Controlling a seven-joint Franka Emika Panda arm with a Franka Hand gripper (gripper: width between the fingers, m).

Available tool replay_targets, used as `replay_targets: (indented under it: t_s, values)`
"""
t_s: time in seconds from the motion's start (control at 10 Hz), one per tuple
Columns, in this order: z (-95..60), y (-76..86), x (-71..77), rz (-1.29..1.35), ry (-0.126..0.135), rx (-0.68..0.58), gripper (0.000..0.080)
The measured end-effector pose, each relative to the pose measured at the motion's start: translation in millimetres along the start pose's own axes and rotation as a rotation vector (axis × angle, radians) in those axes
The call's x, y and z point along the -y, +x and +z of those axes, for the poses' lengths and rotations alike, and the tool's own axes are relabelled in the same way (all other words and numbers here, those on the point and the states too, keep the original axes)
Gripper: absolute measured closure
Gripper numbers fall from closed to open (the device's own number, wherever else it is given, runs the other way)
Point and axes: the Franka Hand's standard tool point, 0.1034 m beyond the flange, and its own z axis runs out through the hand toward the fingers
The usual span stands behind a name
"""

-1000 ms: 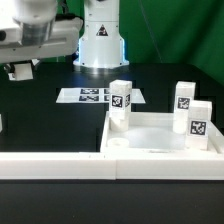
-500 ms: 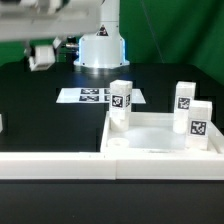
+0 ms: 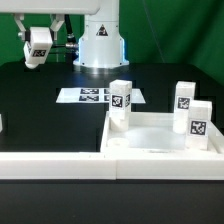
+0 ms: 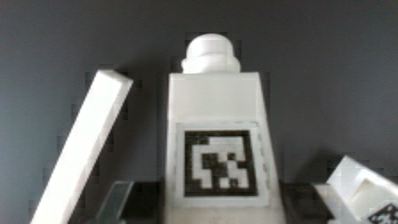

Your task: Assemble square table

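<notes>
Wrist view shows end effector [image 4: 231, 195] clamping tagged leg [image 4: 221, 130] (rail [image 4: 93, 145] beside).

Flat on the matte black worktop [image 3: 40, 110]: thin white marker board [image 3: 92, 95] printed with black-and-white tags, toward the back. Along the near edge: long straight white plastic rail [image 3: 60, 165]. Behind everything: green backdrop [image 3: 175, 30].

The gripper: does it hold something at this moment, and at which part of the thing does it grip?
Yes. The gripper holds a white table leg, gripping it at the tagged end; the leg's narrow round tip points away from the fingers.
</notes>
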Motion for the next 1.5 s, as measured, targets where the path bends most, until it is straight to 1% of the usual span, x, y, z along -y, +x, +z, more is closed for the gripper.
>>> replay_targets:
  t_s: [0.1, 0.2, 0.3, 0.4, 0.5, 0.6, 0.7, 0.8, 0.9, 1.0, 1.1, 1.2, 1.3, 1.4, 1.5]
  values:
    - [-0.2, 12.1, 8.3, 0.021, -0.014, -0.045, 0.0509]
    - [-3.0, 28.1, 19.3, 0.027, -0.014, -0.06, 0.0509]
    - [-9.8, 51.2, 25.8, 0.048, -0.009, -0.105, 0.0509]
    - [-18.6, 75.4, 31.6, 0.108, 0.015, -0.153, 0.0509]
    - [-26.9, 96.0, 34.8, 0.147, 0.034, -0.196, 0.0509]
    - [-36.5, 118.2, 38.0, 0.17, 0.017, -0.262, 0.0509]
    - [-44.9, 129.0, 42.7, 0.162, 0.014, -0.284, 0.0509]
    - [-53.1, 122.7, 36.1, 0.163, 0.028, -0.276, 0.0509]
    - [-54.4, 124.1, 22.0, 0.167, -0.041, -0.37, 0.0509]
    - [-50.4, 119.2, 18.5, 0.16, -0.075, -0.403, 0.0509]
    - [-51.2, 115.6, 10.2, 0.153, -0.121, -0.448, 0.0509]
    - [-46.5, 112.9, 12.5, 0.162, -0.107, -0.433, 0.0509]
    - [-30.9, 102.4, 14.2, 0.187, -0.069, -0.407, 0.0509]
    - [-19.5, 103.5, 22.6, 0.209, -0.039, -0.381, 0.0509]
    - [-10.2, 113.2, 33.9, 0.203, -0.025, -0.373, 0.0509]
